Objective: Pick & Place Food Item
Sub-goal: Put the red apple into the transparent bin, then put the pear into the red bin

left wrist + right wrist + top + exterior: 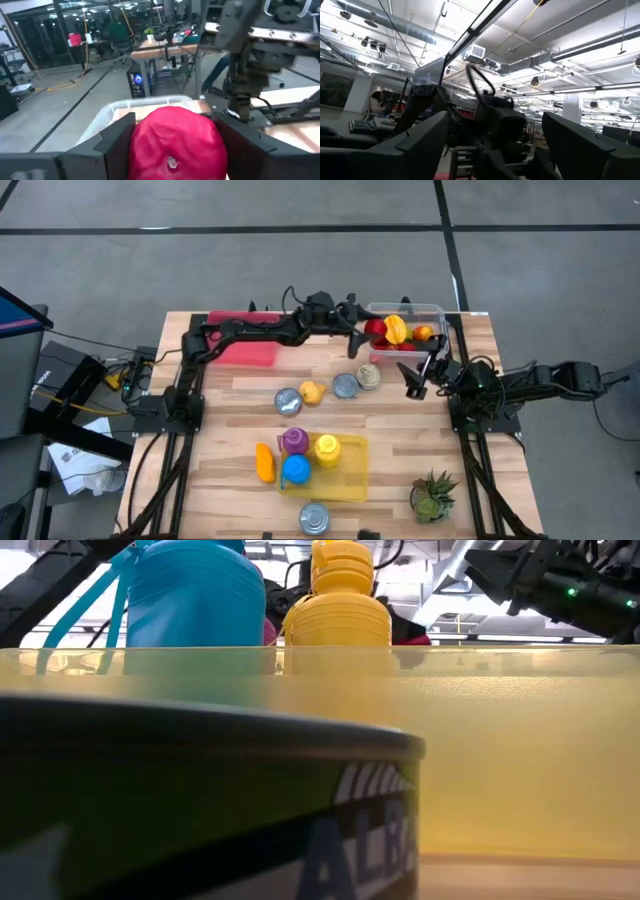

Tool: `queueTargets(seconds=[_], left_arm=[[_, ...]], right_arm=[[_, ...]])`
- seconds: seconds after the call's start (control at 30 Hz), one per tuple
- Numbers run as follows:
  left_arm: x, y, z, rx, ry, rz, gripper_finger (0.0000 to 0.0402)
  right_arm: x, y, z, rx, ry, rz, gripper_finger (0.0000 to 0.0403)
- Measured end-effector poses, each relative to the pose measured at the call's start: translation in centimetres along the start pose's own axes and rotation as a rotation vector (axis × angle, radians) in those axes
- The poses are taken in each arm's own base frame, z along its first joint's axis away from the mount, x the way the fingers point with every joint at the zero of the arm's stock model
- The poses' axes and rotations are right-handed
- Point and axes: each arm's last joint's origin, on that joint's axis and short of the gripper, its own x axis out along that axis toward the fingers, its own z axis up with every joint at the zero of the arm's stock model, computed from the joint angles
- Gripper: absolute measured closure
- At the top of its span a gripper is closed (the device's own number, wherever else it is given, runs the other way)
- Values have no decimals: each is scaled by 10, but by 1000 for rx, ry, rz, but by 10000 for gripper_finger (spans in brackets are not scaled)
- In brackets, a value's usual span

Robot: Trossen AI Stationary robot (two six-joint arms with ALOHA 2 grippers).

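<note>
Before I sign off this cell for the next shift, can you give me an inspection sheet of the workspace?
Surface: wooden table, slatted top.
Job's things: red food item held over the clear bin, which holds more red, yellow and orange pieces; yellow tray with blue, purple and yellow bottles.
Clutter: cans, a red mat, a potted plant, an orange item beside the tray.
Grippers: left pincer shut on the red food item; right pincer open, empty, beside the bin.
Cables: bundle off the table's left edge.
Surroundings: desks, a seated person far off.

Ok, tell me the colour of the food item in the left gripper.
Red; the left wrist view shows it best.
</note>
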Motion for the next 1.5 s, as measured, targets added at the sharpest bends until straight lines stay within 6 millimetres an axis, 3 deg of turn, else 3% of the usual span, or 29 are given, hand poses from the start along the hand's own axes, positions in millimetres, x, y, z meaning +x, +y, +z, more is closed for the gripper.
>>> queueTargets(seconds=[0.2,0.37,0.5,1.07,1.33,1.5], left_arm=[[21,9,-10,-18,68,43,167],[27,12,-19,-22,90,48,167],[29,12,-34,-36,133,43,165],[26,11,-39,-73,216,42,116],[20,9,-17,-88,206,54,115],[-3,2,22,-26,166,22,119]], right_arm=[[0,0,0,-18,0,0,91],[0,0,0,-18,2,1,91],[0,0,0,-18,3,1,91],[0,0,-1,-18,12,-19,91],[0,0,-2,-22,30,-24,91],[0,0,-7,-30,77,-27,91]])
